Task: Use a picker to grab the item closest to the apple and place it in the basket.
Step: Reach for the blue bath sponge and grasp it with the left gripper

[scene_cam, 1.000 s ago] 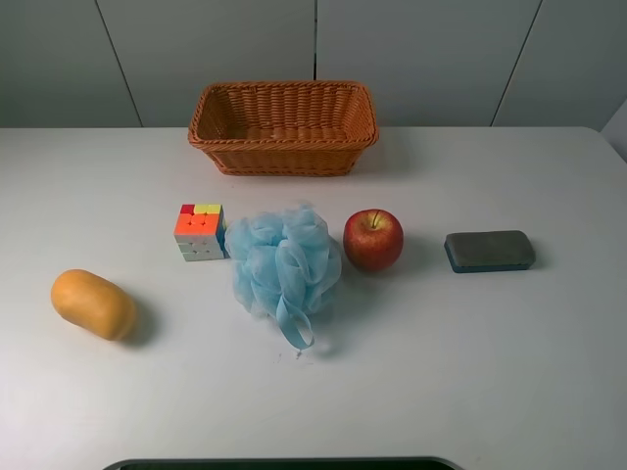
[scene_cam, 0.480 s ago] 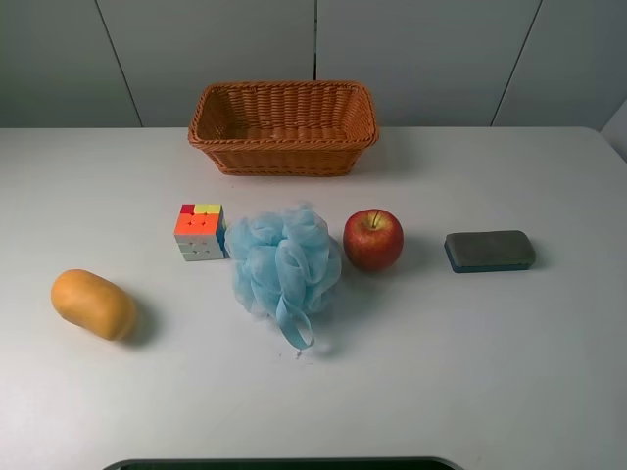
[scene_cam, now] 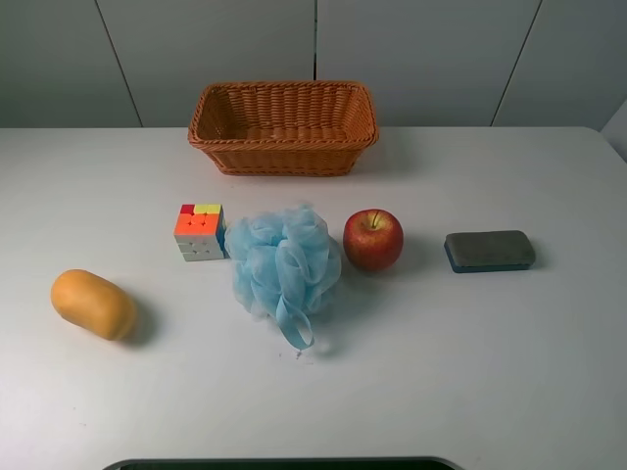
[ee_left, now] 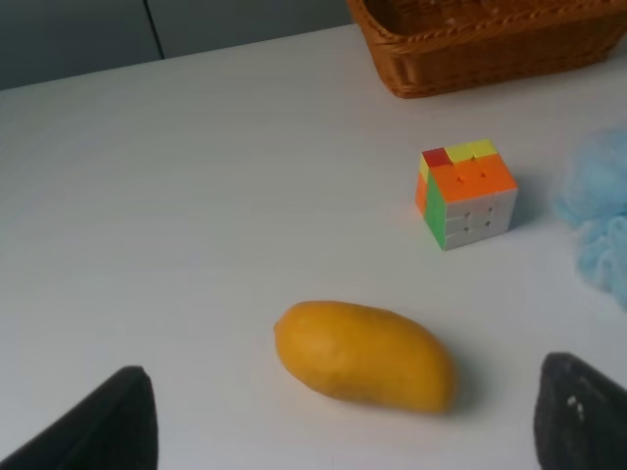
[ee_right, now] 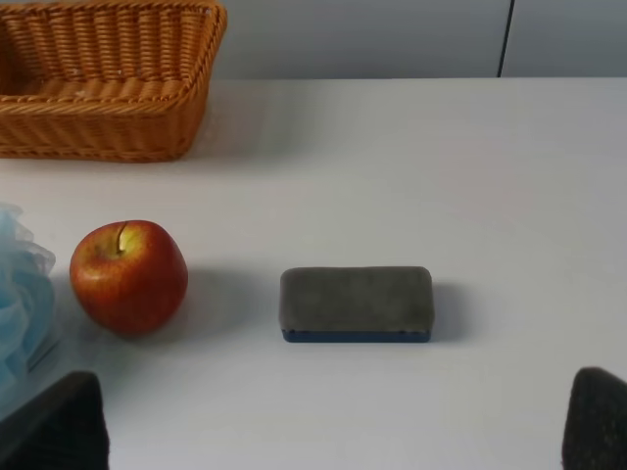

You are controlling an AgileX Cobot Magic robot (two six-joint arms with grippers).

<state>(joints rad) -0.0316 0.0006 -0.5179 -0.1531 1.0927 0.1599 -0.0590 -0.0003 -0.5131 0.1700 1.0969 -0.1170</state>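
A red apple [scene_cam: 373, 239] sits mid-table; it also shows in the right wrist view [ee_right: 128, 276]. A light blue mesh bath puff [scene_cam: 284, 264] lies right beside the apple on its left, nearly touching; its edge shows in the left wrist view [ee_left: 598, 220] and in the right wrist view [ee_right: 20, 304]. The woven brown basket [scene_cam: 284, 157] stands empty at the back. Neither gripper shows in the exterior high view. My left gripper [ee_left: 343, 431] is open and empty, high above the table. My right gripper [ee_right: 325, 421] is open and empty, in front of the sponge.
A colourful puzzle cube [scene_cam: 200, 231] sits left of the puff. An orange mango [scene_cam: 93, 304] lies at the front left. A grey sponge with a blue base [scene_cam: 489, 251] lies right of the apple. A dark edge [scene_cam: 284, 463] runs along the table front.
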